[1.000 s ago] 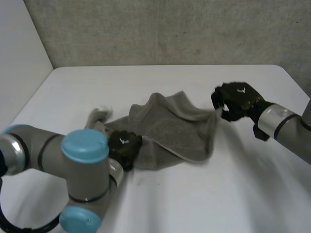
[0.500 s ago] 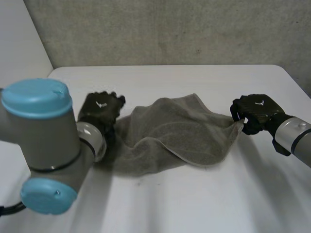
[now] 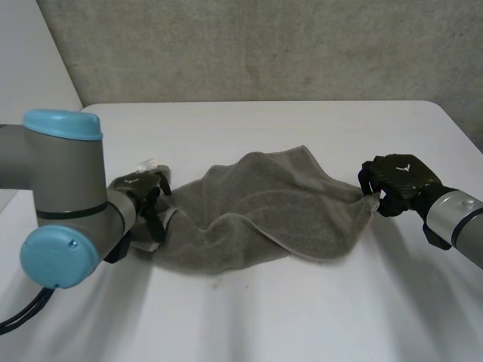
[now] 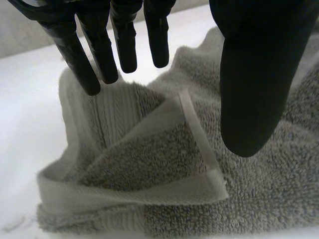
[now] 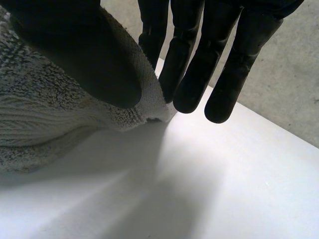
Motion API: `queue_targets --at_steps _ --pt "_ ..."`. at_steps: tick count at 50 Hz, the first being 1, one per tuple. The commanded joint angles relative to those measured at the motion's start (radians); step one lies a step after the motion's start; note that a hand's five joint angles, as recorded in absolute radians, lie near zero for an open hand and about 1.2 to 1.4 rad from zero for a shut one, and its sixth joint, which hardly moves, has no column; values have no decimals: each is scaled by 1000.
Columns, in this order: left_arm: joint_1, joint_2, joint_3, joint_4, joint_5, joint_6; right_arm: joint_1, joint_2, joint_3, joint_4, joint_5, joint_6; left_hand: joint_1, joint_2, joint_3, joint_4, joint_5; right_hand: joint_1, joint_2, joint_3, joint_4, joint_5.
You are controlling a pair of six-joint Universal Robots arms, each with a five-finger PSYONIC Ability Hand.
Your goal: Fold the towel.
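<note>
"Sprawling across the middle of the white table (image 3: 302,317), that grey towel (image 3: 256,215), isn't it? All rumpled."

"Yes, humped up in the centre, with one end toward the table's left edge and the other toward its right edge. A fold runs along the side nearer us."

"And the arms?"

"The left arm (image 3: 64,204), with its light-blue caps, reaches in from the left edge. The right arm (image 3: 456,219) comes in from the right edge."

"What's the left hand (image 3: 142,188) doing?"

"It sits at the towel's left end. From its wrist, the fingers (image 4: 124,40) are straight and spread over a turned-over hemmed corner of the towel (image 4: 164,189), and the thumb is apart from them. Nothing is pinched, so the hand is open."

"The right hand (image 3: 396,181)?"

"That one has hold of the right-end corner. Its wrist view shows the thumb (image 5: 84,55) lying on top of the towel (image 5: 45,114), with the straight fingers behind the hem. The cloth is nipped between them, just above the table (image 5: 199,189)."

"So the corner's lifted?"

"A little. There's shadow under it."
</note>
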Motion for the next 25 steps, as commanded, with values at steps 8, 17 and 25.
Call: queue_targets --at_steps 8,17,25 --pt "-9 -197 185 -2 -20 3 3 -2 31 -15 0 -17 464 461 461 462 460 431 214 208 200 250" --pt "-6 -197 306 9 -22 23 6 8 -29 -21 8 -24 996 994 993 995 993 431 214 208 200 250" --pt "11 -249 678 87 -13 144 89 41 -294 -128 152 2 996 994 993 995 993 431 214 208 200 250"
